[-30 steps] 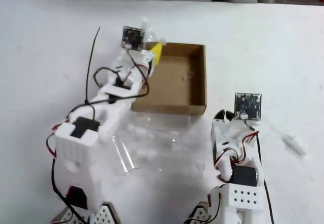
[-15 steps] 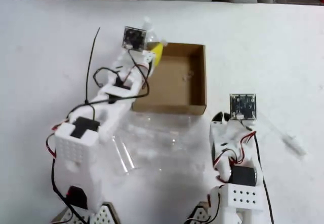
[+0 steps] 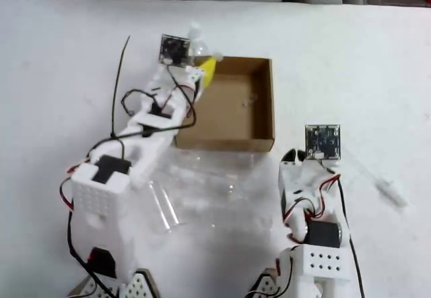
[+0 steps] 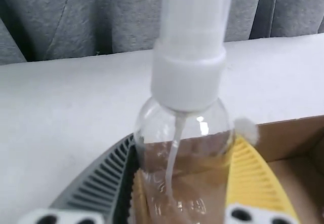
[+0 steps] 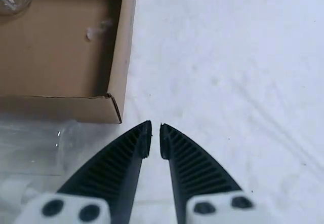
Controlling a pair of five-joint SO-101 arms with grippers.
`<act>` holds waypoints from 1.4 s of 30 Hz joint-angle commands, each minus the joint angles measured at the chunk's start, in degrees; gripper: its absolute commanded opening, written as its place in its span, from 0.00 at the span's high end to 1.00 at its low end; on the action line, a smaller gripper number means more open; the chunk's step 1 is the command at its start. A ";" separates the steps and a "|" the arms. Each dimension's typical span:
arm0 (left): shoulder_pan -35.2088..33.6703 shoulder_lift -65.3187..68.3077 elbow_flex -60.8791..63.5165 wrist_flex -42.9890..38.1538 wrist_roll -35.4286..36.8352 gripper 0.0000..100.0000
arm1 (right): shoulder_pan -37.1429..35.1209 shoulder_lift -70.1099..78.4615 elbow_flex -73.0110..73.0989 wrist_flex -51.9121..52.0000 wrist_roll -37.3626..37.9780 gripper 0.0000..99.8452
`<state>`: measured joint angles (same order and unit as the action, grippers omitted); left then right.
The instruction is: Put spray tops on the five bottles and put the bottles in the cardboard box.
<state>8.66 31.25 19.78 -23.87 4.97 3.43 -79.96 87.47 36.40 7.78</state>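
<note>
Bottle: the bottle is upright in the left gripper, at the far left corner of the box, apparently just over its rim.
Left gripper: pinching the bottle's body just below the shoulder, one grey finger and one yellow on opposite sides.
Right gripper: the right gripper has its fingers all but pressed together with nothing between them, over the table just off the box's near right corner.
Handling: the bottle looks empty, so probably light; thin clear plastic is likely to dent under a hard squeeze and is smooth enough to slip. The round body, below the shoulder, is the sound place to grip.
Spray top: the spray top is white, hard-looking plastic, a ribless collar on the neck with a thin dip tube hanging inside. It makes the bottle top-heavy, I judge.
Box: brown cardboard, square, open, with low stiff walls and a matte floor.
Other bottles: clear bottles lie on the table just near of the box, round and likely to roll.
Loose top: a loose top lies on the table to the right, well apart from the box.
</note>
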 commanded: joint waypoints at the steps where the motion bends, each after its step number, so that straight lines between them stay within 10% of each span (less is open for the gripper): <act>1: -0.84 -1.36 0.26 -1.14 1.49 0.72 | -0.40 -0.48 -0.70 0.22 0.70 0.98; 33: 1.19 -24.92 22.51 -1.05 1.49 0.72 | -0.48 -0.48 -0.70 0.13 0.70 0.98; 42: 0.66 -43.12 33.49 17.67 1.85 0.72 | -0.22 -0.48 -0.62 0.13 0.70 0.98</act>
<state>9.19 -3.65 52.31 -13.23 5.76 3.43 -79.96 87.47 36.40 7.78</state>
